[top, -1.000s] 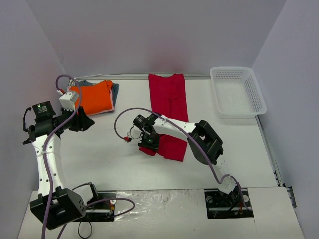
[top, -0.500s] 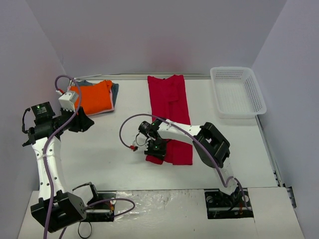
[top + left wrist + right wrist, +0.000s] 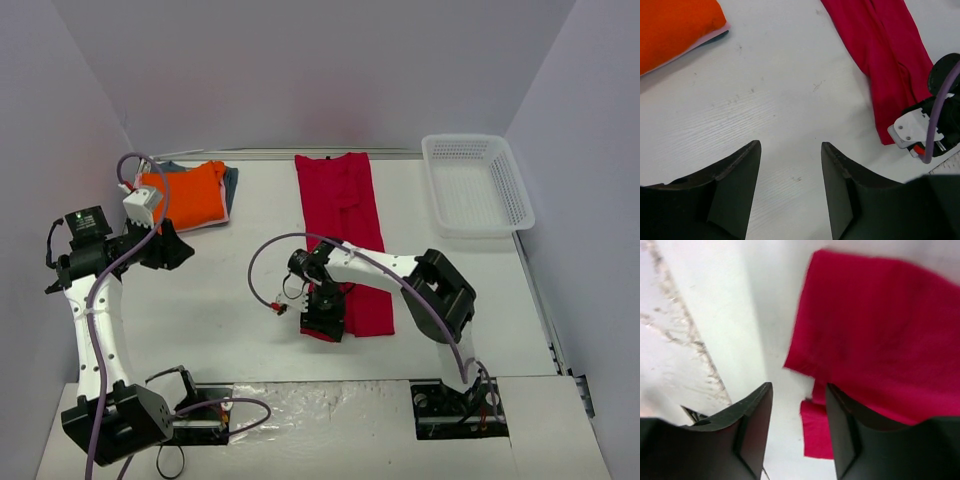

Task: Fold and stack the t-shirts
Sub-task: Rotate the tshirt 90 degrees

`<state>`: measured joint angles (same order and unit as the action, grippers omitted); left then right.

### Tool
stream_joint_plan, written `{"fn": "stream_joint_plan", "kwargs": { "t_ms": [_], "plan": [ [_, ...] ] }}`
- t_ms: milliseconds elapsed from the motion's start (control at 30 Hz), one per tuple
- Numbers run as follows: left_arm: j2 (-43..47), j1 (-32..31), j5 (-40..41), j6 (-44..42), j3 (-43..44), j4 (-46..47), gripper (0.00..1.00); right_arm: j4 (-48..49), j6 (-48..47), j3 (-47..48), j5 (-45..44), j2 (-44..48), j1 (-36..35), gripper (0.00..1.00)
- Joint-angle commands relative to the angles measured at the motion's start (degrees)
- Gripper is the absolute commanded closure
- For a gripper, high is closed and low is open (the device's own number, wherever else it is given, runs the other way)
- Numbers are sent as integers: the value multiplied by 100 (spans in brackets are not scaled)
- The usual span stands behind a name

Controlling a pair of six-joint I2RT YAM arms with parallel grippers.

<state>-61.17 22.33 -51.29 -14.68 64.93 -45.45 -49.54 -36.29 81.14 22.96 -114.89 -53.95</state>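
Right gripper (image 3: 799,390) is released, jaws apart over the near left corner of the crimson t-shirt (image 3: 345,215), grasping nothing. Left gripper (image 3: 790,145), also released and empty, hovers well left of that shirt. The folded orange t-shirt (image 3: 185,195) lies behind the left gripper

overall light: bright, even and soft, from overhead; the white table (image 3: 220,300) and pale walls (image 3: 300,70) carry a faint lilac cast.
shadows: faint, soft-edged, close under the arms.
top view: sharp edge to edge; the red shirt (image 3: 340,200) and orange shirt (image 3: 185,195) look saturated.
left wrist view: table grain crisp; the left gripper (image 3: 790,150) fingers (image 3: 735,190) dark, with little detail.
right wrist view: blurred all over; the red shirt's edge smeared, the table nearly blown out white, the right gripper (image 3: 799,390) fingers (image 3: 752,425) black and out of focus.
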Motion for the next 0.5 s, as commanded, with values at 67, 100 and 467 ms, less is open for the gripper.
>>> {"fn": "stream_joint_plan", "kwargs": {
  "t_ms": [67, 100, 467],
  "plan": [
    [192, -18, -444, -694, 301, -499, 49, -662, -211, -151, 367, 1187, 454, 48],
    [210, -53, -400, -738, 310, -517, 49, -688, -229, -151, 558, 1310, 595, 46],
    [298, -3276, 2190, -1371, 284, -668, 51, 989, 1158, -783, -976, 2717, 2432, 40]
  ]
}}
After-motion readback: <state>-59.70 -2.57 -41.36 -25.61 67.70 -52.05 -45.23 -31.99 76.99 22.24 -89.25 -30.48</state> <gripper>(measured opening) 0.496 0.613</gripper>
